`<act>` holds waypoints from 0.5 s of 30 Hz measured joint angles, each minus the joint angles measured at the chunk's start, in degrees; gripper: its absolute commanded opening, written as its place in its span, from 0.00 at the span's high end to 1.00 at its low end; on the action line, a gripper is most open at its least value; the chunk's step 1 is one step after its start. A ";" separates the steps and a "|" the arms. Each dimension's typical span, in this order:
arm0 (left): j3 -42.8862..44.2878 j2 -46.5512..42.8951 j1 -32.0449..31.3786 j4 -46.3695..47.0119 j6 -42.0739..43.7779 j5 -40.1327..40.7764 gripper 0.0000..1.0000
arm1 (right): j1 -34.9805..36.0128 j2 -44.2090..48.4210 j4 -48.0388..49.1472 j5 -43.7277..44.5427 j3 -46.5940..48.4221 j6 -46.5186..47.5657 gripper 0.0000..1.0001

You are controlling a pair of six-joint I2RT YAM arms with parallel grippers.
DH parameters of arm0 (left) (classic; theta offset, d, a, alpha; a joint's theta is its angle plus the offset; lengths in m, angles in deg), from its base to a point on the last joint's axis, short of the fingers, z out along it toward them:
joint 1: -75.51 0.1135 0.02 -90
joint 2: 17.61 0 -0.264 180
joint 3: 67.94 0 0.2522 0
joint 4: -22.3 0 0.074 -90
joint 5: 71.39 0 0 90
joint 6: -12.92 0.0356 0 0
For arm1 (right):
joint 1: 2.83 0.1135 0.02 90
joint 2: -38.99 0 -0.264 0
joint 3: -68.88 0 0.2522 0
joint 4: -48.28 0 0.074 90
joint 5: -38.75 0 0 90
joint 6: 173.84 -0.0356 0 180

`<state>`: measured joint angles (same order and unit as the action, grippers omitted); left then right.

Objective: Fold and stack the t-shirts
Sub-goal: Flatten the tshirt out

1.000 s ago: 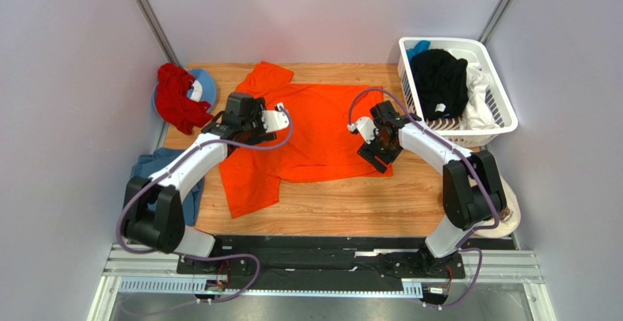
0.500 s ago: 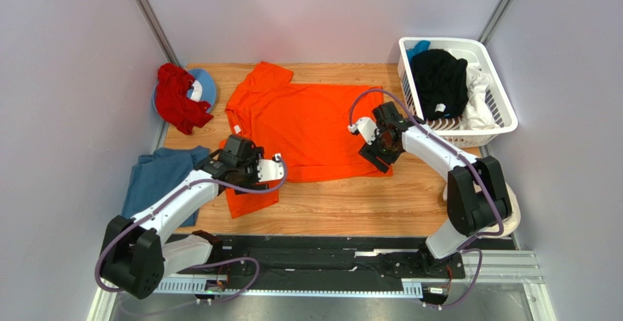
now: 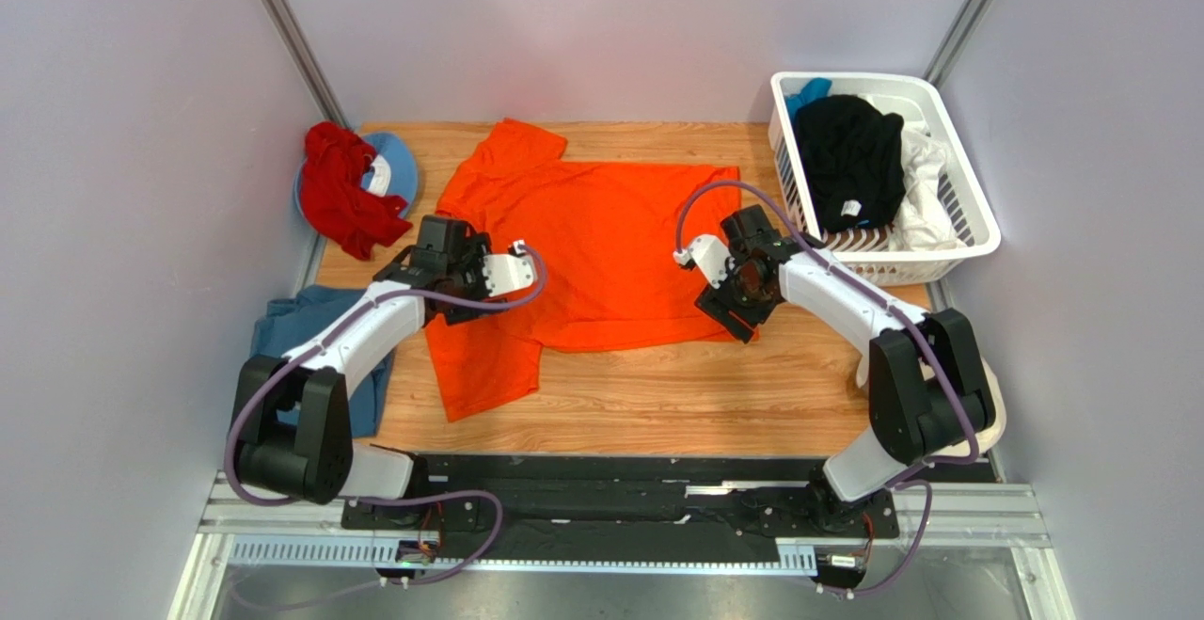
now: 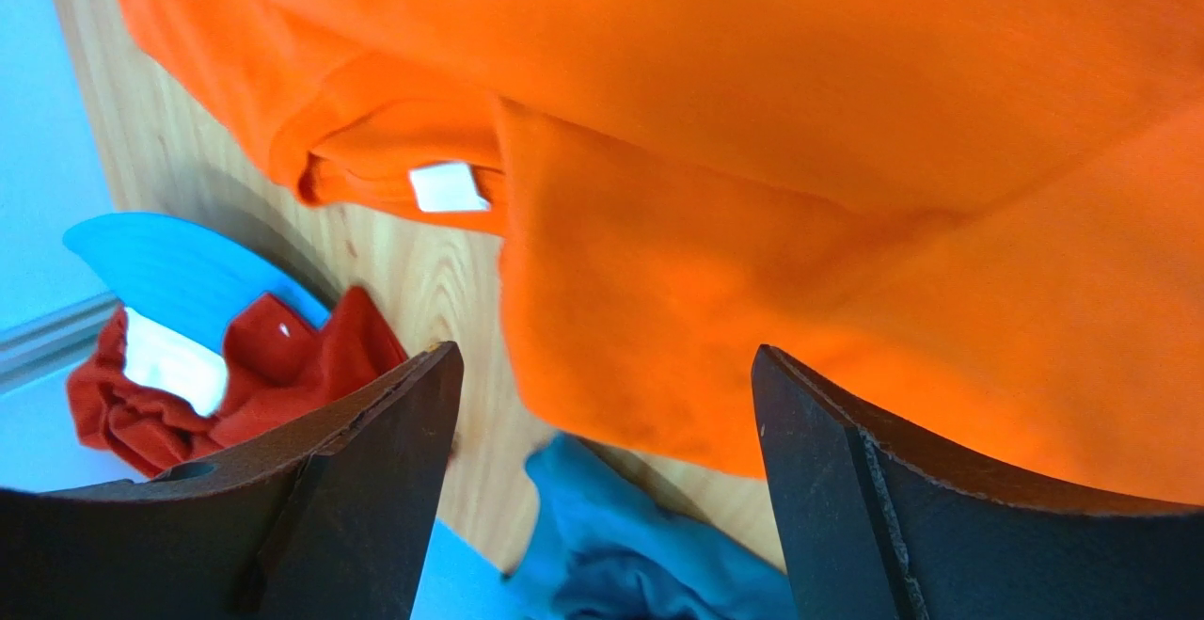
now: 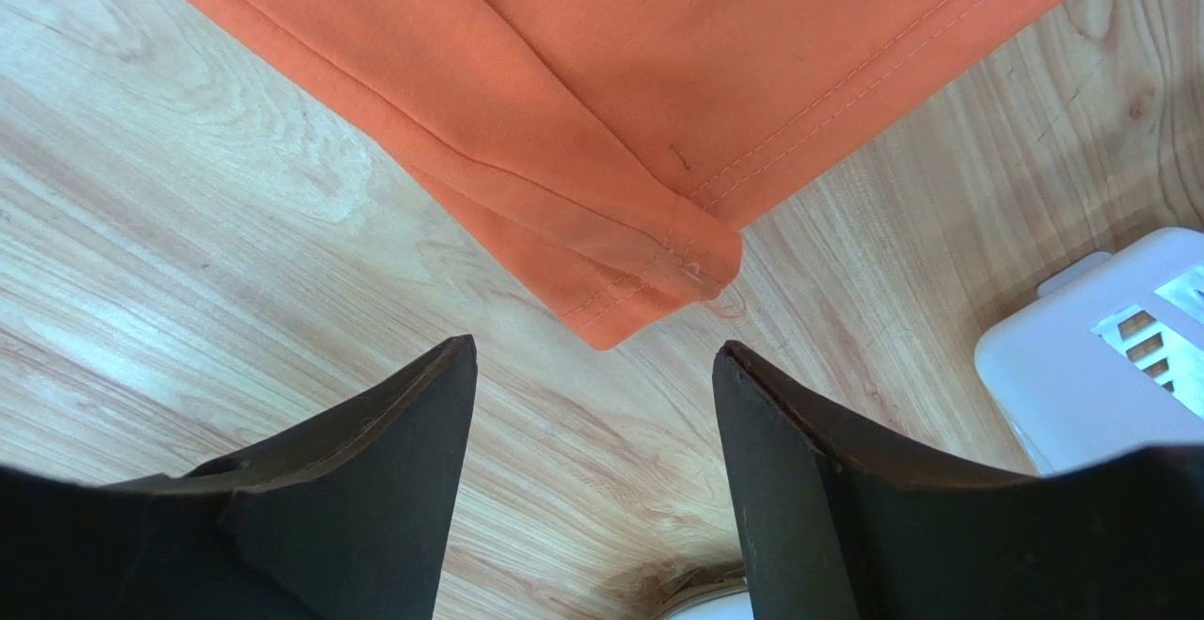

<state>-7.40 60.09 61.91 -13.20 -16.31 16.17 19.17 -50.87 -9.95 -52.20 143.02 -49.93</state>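
Note:
The bright orange t-shirt (image 3: 608,246) lies spread flat on the wooden table, collar to the left. My left gripper (image 3: 410,262) is open and empty, low over its left edge near the collar. In the left wrist view (image 4: 608,359) the collar tag (image 4: 450,187) and the dusty blue t-shirt (image 4: 636,550) show between the fingers. My right gripper (image 3: 745,318) is open and empty at the shirt's near right hem corner (image 5: 636,296), which lies just ahead of the fingertips (image 5: 594,352). The blue t-shirt (image 3: 304,335) lies folded at the table's left edge. A black t-shirt (image 3: 848,155) and a white one (image 3: 926,176) are in the basket.
A white laundry basket (image 3: 975,232) stands at the back right, close to my right arm. A red cloth (image 3: 339,194) and a blue cap (image 3: 397,162) lie at the back left. A beige thing (image 3: 992,401) shows behind the right arm's base. Grey walls close in on the table.
My left gripper went from the shirt's upper left down to the near left sleeve, then back up to the left edge. The shirt's left side now lies flatter. My right gripper barely moved.

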 measured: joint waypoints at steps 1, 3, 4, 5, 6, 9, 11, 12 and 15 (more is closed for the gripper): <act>0.66 1.18 0.33 0.98 0.22 -0.07 0.16 | 0.00 0.00 0.15 0.00 -0.02 0.00 0.34; 1.07 3.48 0.63 3.02 0.55 0.00 0.16 | 0.00 -0.02 0.48 0.00 -0.02 -0.02 0.33; 1.07 4.90 0.74 4.07 0.85 0.26 0.16 | 0.00 -0.02 0.68 0.00 -0.02 -0.02 0.33; 1.09 6.56 0.83 5.16 1.14 0.57 0.16 | 0.00 -0.02 0.74 -0.02 -0.02 -0.02 0.34; 1.11 8.15 0.92 6.19 1.36 0.96 0.16 | 0.00 -0.02 0.76 -0.02 -0.02 -0.02 0.33; 1.73 13.03 1.29 8.55 1.73 1.70 0.16 | 0.00 -0.02 0.81 -0.04 -0.02 -0.02 0.33; 2.73 15.39 1.44 10.14 2.32 2.54 0.17 | 0.00 -0.02 0.83 -0.02 -0.02 -0.02 0.33; 3.15 15.87 1.55 11.32 2.51 2.54 0.16 | 0.00 -0.02 0.92 -0.02 -0.07 -0.02 0.33; 2.91 16.41 1.86 12.68 3.21 3.28 0.17 | 0.00 0.33 1.44 0.04 -0.98 0.00 0.33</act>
<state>-4.49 76.50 63.76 -0.52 -13.09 19.45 19.17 -50.54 -8.50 -52.16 142.03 -49.93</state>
